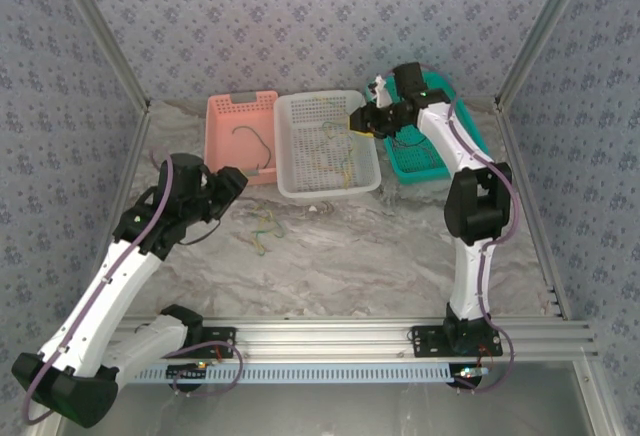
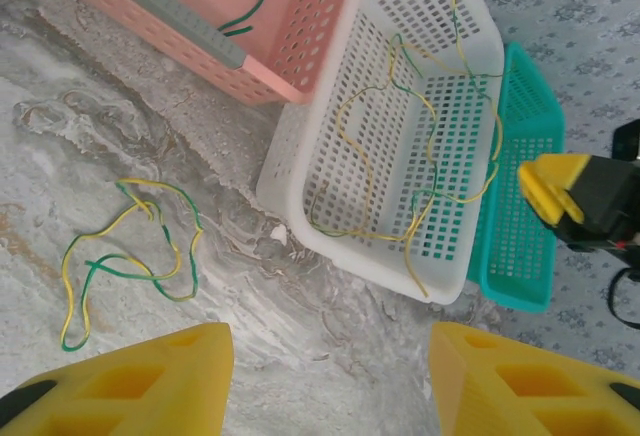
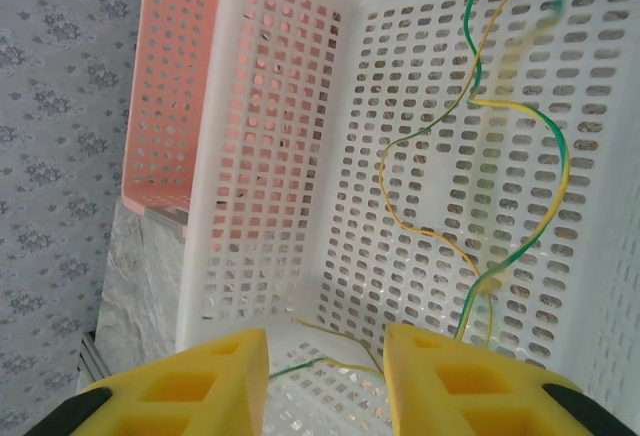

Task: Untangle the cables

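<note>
Left wrist view gives the clearest look at the cables (image 2: 425, 146). The main bunch of thin yellow and green wires sprawls across the floor of the white basket (image 2: 300, 166), centre-right of the frame, the strands crossing in loose loops. A second yellow-green tangle (image 2: 140, 268) lies on the marbled tabletop (image 2: 90, 116) at lower left. One darker wire (image 2: 255, 6) sits in the pink basket (image 2: 300, 46) at the top. A teal basket (image 2: 520, 246) stands just beside the white one, on its right.

To my eye these wires are near weightless, limp but a little springy, and smooth-skinned. A pull on one strand will likely drag its neighbours, and loose ends could snag in the mesh holes. I'd take hold at a free end or at a loop standing clear of the floor, not at a crossing.

The left arm's fingers (image 2: 150, 376) are partly open over bare tabletop, holding nothing. In the right wrist view, the right arm's fingers (image 3: 190, 386) hang parted over the white basket. A thin strand runs below the gap, not pinched as far as I can tell.
</note>
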Robot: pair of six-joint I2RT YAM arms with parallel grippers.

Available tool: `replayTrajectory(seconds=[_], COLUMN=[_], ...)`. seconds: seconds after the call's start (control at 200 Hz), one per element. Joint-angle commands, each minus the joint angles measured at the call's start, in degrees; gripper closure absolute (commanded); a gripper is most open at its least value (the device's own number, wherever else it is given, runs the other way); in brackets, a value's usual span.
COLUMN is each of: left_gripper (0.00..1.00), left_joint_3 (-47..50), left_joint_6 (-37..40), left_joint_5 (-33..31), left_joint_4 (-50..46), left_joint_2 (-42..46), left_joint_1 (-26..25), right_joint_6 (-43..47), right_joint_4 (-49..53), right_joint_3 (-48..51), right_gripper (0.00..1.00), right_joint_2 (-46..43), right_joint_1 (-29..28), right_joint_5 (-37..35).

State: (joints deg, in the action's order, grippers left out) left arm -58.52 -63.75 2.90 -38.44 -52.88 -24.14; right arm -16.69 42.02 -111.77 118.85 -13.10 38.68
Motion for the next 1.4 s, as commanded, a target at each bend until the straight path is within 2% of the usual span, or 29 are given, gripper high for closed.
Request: replayTrajectory(seconds=[0.0,0.29,0.43,0.58,0.71,0.79,0.864,1.009,1.184,1.399], left_gripper=[0.46,0.46,0.45,0.41,0.39,0.41,0.42,0.38,0.35,0.35], left_joint_3=[0.81,0.95,1.72,6.22,11.83,15.34,18.59,21.27,21.27,16.47], left_joint_6=[-0.64,-0.3,-1.63,-3.23,-3.63,-4.53,-7.67,-14.04,-29.6,-46.84], left_joint_5=[-0.96,-1.2,-2.88,-1.11,-0.31,2.02,4.28,3.24,3.59,-1.97], left_joint_4=[-1.43,-2.38,-7.68,-9.71,-5.35,-1.7,1.59,6.05,14.17,18.92], left_joint_2=[1.15,1.2,1.58,0.61,-0.49,-2.21,-3.52,-5.13,-11.79,-18.04], left_joint_1=[-0.38,-0.38,-0.38,-0.38,-0.26,1.05,2.74,5.14,6.17,5.42], right_joint_6=[1.5,2.54,2.75,2.13,0.12,-1.81,-4.77,-6.06,-7.37,-7.09], right_joint_4=[4.38,3.77,1.2,-10.43,-22.49,-25.34,-26.75,-29.77,-30.57,-29.47], right_joint_3=[-2.65,0.84,4.96,22.61,42.23,51.33,56.33,62.0,62.3,61.58], right_gripper=[0.63,0.65,0.68,0.7,0.69,0.67,0.67,0.67,0.67,0.68], right_joint_2=[-1.32,-5.6,-11.41,-24.82,-37.91,-42.28,-43.88,-44.75,-43.81,-44.15], right_joint_1=[0.22,-1.78,-5.19,-12.67,-22.45,-27.86,-31.92,-39.46,-41.59,-41.83], right_joint_5=[-1.55,-7.38,-11.57,-15.77,-20.09,-22.61,-23.12,-26.68,-27.94,-27.87])
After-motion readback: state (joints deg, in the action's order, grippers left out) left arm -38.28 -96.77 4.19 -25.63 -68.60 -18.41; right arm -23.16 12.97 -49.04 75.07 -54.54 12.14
